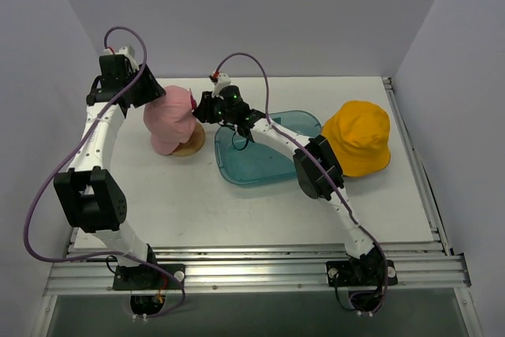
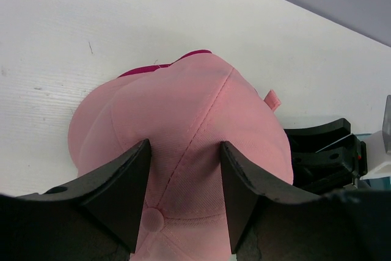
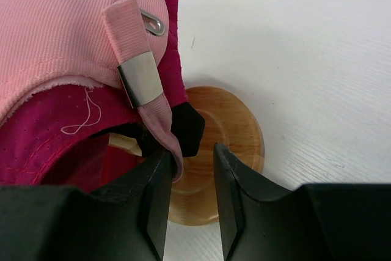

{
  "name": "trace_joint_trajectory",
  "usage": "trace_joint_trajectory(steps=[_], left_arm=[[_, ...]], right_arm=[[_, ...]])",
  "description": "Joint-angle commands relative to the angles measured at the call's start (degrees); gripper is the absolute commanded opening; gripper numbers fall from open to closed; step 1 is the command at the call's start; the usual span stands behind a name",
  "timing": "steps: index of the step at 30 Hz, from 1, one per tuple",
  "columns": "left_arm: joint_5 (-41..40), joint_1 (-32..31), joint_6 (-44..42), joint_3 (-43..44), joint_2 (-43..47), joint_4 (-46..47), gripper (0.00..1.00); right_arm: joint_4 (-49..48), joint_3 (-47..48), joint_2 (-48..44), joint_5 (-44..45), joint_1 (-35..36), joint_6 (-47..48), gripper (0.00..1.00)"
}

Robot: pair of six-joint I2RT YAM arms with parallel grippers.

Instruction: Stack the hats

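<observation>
Tabletop in white carries everything. A teal tray lies at its middle, and a yellow hat sits alone just right of the tray. Left of the tray, a pink hat covers a magenta hat on a wooden stand (only the disc base shows). The left gripper hangs over the pink crown, jaws half open, one finger on each side of the seam. The right gripper is at the hats' rim above the base, jaws a little apart, with the pink strap and its metal clip hanging against one finger, not pinched.
</observation>
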State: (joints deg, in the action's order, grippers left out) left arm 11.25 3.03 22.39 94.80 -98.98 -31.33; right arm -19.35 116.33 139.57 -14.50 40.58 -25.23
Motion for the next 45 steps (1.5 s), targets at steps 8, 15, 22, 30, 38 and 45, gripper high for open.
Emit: trace_joint_trajectory(steps=[8,15,22,30,38,45], left_arm=[[-9.83,-0.92,3.27,-7.88,4.14,-5.32,0.57],[-7.82,-0.39,3.27,-5.08,6.69,-4.7,0.63],[-7.1,2.86,3.1,-1.56,11.61,-8.39,0.74],[-7.64,0.05,2.83,-5.85,20.65,-6.46,0.94],[-7.29,-2.41,3.01,-10.86,25.85,-3.74,0.94],[-4.4,-4.24,4.15,-12.62,26.99,-2.42,0.94]], right_arm=[[4.06,0.83,3.26,-0.35,0.64,3.17,0.27],[2.49,-2.42,1.59,-0.79,-0.85,1.68,0.27],[0.72,-4.71,-0.61,-1.67,-1.73,0.45,0.28],[1.25,-4.1,0.09,-1.94,-1.29,-0.08,0.28],[2.22,-4.45,-0.96,-0.97,-1.55,0.19,0.32],[2.83,-4.45,-3.07,-0.62,-1.47,-0.08,0.4]])
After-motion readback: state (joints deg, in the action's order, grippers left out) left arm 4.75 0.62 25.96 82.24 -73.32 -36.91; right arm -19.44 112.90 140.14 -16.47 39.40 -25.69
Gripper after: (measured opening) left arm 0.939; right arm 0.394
